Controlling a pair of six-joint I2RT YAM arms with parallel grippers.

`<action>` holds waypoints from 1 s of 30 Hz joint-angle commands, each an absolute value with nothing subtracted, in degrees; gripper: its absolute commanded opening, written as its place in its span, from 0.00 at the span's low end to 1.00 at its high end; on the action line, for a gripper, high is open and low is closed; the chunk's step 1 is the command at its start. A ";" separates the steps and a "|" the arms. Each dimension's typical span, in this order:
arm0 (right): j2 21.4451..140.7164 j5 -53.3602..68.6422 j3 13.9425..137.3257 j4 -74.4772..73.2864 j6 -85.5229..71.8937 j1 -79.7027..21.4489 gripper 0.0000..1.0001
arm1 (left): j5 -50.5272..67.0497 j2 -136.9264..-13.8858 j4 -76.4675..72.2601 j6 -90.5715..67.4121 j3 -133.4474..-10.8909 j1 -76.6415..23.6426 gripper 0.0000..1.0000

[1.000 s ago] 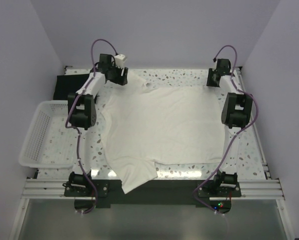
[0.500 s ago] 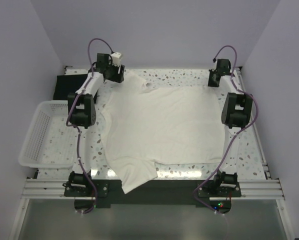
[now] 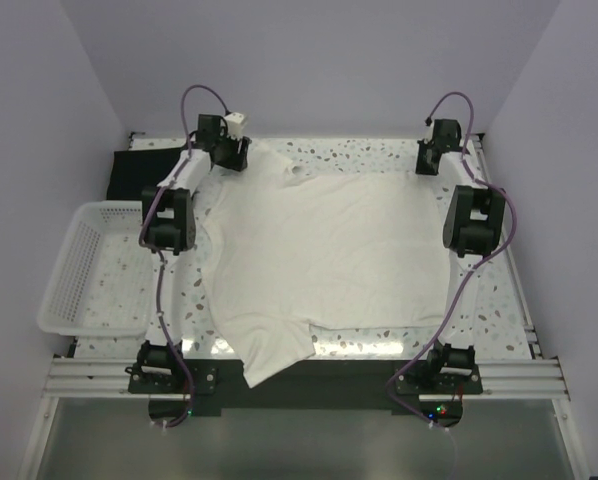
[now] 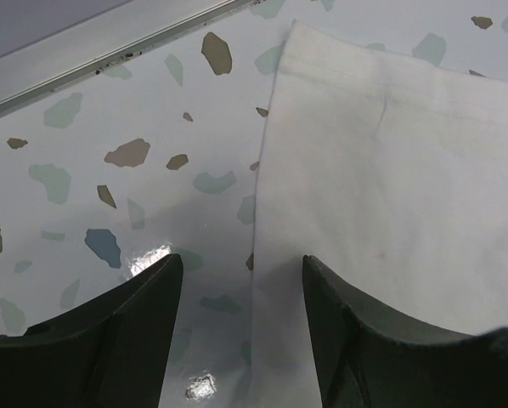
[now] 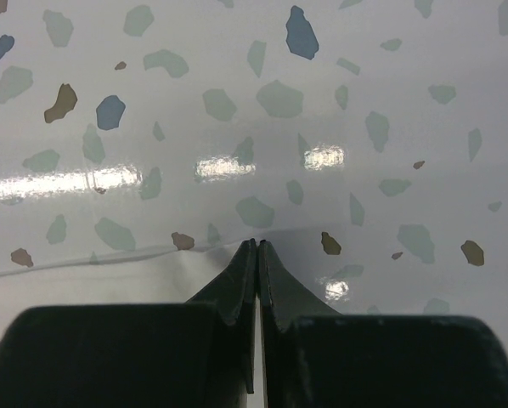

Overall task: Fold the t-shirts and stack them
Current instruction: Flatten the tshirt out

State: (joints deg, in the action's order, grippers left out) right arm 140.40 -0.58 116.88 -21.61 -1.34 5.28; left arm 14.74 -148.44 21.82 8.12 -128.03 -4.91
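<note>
Item: cream t-shirt (image 3: pixel 329 250); lies spread flat over the middle of the tabletop (image 3: pixel 379 155), reaching from the far edge to the near edge; one corner overhangs the near edge beside the left arm's base.

Item: black t-shirt (image 3: pixel 144 165); lies at the far left corner of the tabletop, apart from the cream one, partly hidden behind the left arm.

Item: left gripper (image 3: pixel 237 150); I see it at the far left corner of the cream t-shirt; on the wrist view its claw (image 4: pixel 241 263) stands apart, one finger over bare tabletop, the other over cloth (image 4: pixel 390 195), the shirt's side edge running between them; nothing is clamped.

Item: right gripper (image 3: pixel 431 160); sits at the far right corner of the cream t-shirt; its fingers (image 5: pixel 256 245) are pressed together, the cloth's edge (image 5: pixel 84 285) meeting their tips; I cannot tell whether cloth is pinched.

Item: white lattice basket (image 3: pixel 64 270); stands at the left edge.
</note>
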 commanded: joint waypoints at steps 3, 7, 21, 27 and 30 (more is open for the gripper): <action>136.67 -1.32 116.37 -19.60 -0.35 5.54 0.00 | 15.29 -149.59 21.88 9.31 -130.69 -5.27 0.63; 137.20 -1.23 116.98 -19.42 -0.26 5.54 0.00 | 15.38 -150.38 22.24 10.19 -130.78 -5.80 0.59; 135.53 1.04 116.81 -18.90 -0.35 5.54 0.00 | 20.38 -151.00 20.92 11.51 -132.19 -6.42 0.26; 134.56 2.20 116.63 -19.07 -0.26 5.71 0.00 | 24.07 -150.39 19.08 10.03 -132.54 -5.89 0.00; 133.86 2.64 116.81 -19.07 -0.35 5.89 0.00 | 25.74 -148.37 15.92 7.13 -131.58 -4.75 0.00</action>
